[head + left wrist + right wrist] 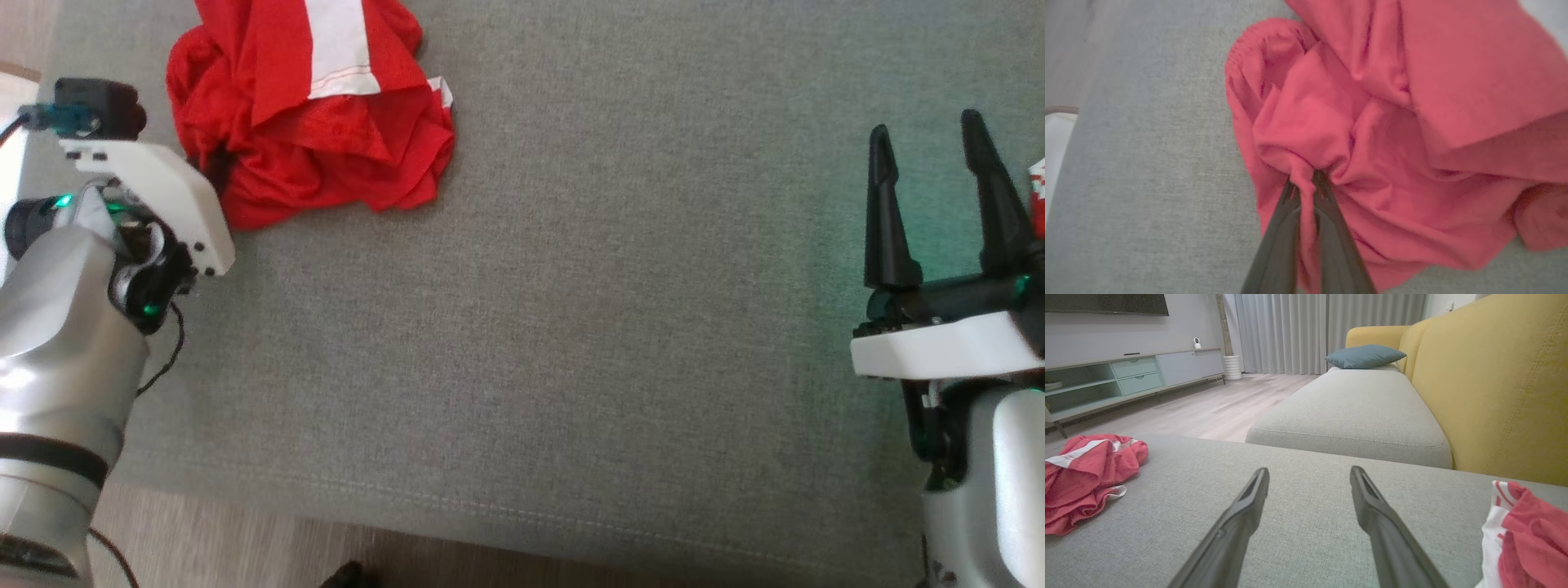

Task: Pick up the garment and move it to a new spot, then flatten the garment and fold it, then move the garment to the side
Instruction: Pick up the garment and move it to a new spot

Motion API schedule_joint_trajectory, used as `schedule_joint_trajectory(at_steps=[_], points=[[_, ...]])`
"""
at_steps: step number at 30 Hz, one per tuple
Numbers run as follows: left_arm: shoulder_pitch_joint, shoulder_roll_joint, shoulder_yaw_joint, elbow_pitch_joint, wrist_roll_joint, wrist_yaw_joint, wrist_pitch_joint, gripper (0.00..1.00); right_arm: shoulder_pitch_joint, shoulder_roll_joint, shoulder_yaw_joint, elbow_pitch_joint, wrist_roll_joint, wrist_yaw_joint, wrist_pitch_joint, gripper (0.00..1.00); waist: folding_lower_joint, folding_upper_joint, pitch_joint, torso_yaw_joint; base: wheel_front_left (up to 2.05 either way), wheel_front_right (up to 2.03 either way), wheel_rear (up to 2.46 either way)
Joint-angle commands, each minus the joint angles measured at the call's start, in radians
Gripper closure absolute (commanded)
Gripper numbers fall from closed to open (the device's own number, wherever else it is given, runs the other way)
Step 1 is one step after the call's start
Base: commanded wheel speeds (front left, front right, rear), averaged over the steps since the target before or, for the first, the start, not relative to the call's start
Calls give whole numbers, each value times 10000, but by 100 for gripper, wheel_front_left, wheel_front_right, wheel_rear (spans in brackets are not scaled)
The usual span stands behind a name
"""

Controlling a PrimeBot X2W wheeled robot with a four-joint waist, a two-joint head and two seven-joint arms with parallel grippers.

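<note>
Head view: garment (310, 122) sits bunched at the far left of the grey seat (571, 327), red w/ a white stripe (339, 49) on top. Your left wrist (155, 196) is at its near-left edge and covers the fingers here. Right gripper (924, 126) is well apart at the right, jaws spread, nothing in them. A second red-and-white cloth (1037, 192) pokes in just beside it; don't mix the two up.

Left wrist view: left gripper (1306, 181) is clamped on a gathered fold of the garment, w/ cloth puckering into the tips. Rest of the pile lies slack on the seat.

Right wrist view: garment is at the left on the seat, second cloth at the near right. Yellow sofa back (1494, 384) at the right, blue pillow (1363, 356) far off.

Handling, my read:
- Light, limp, no stiffness; it'll hang and trail off one pinch, so lift high enough before you carry.
- Cloth looks matte, not slippery. Nothing fragile.
- Current bite is mid-bunch, prob. a few layers: ok for the move, poor for flattening.
- For spreading, regrip at an edge or corner w/ both grippers; the stripe is a handy marker for orientation.
</note>
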Motion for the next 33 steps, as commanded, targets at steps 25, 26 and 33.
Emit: schedule_joint_trajectory(at_steps=[25, 26, 33], points=[[569, 22, 351, -5893, -311, 1142, -3549, 100, 408, 214, 709, 1802, 1407, -9, -1428, 0, -1, 0, -3490, -1143, 0, 0, 0], [720, -55, 277, -6378, -346, 1302, -3371, 100, 406, 214, 720, 1862, 1447, -9, -1468, 0, -1, 0, -3559, -1232, 0, 0, 0], [1592, -731, -378, -9030, -585, 2208, -2390, 100, 356, 215, 706, 2143, 1629, -9, -1677, 0, -1, 0, -3779, -1811, 0, 0, 0]])
